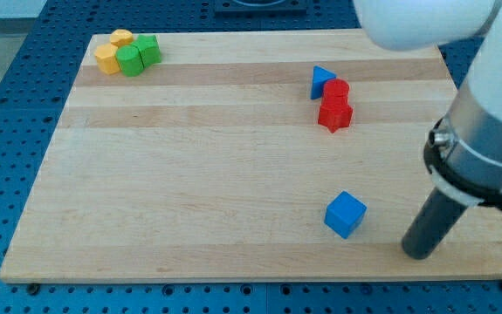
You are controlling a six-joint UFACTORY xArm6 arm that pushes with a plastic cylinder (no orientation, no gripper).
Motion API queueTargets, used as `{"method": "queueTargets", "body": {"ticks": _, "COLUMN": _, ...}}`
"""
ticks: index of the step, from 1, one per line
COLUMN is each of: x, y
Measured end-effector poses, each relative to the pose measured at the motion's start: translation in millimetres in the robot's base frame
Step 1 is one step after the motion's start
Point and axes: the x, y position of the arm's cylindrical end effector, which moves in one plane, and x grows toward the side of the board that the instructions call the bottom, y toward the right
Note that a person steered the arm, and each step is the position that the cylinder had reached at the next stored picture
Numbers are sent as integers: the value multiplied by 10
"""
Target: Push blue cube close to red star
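Observation:
The blue cube (346, 214) sits on the wooden board (189, 174) at the view's lower right. The red star (335, 115) lies well above it, toward the view's top, touching a red block (337, 89) whose shape I cannot make out. My tip (419, 253) rests on the board to the right of the blue cube and slightly below it, a short gap away, not touching it.
A blue triangular block (321, 80) touches the red block at its upper left. At the board's top left, two yellow blocks (113, 50) and two green blocks (139, 56) form a tight cluster. The arm's white and dark body (486, 131) fills the view's right.

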Motion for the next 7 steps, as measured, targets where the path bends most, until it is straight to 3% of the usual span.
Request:
{"method": "queueTargets", "body": {"ticks": 3, "x": 97, "y": -535}}
{"method": "queueTargets", "body": {"ticks": 7, "x": -442, "y": -727}}
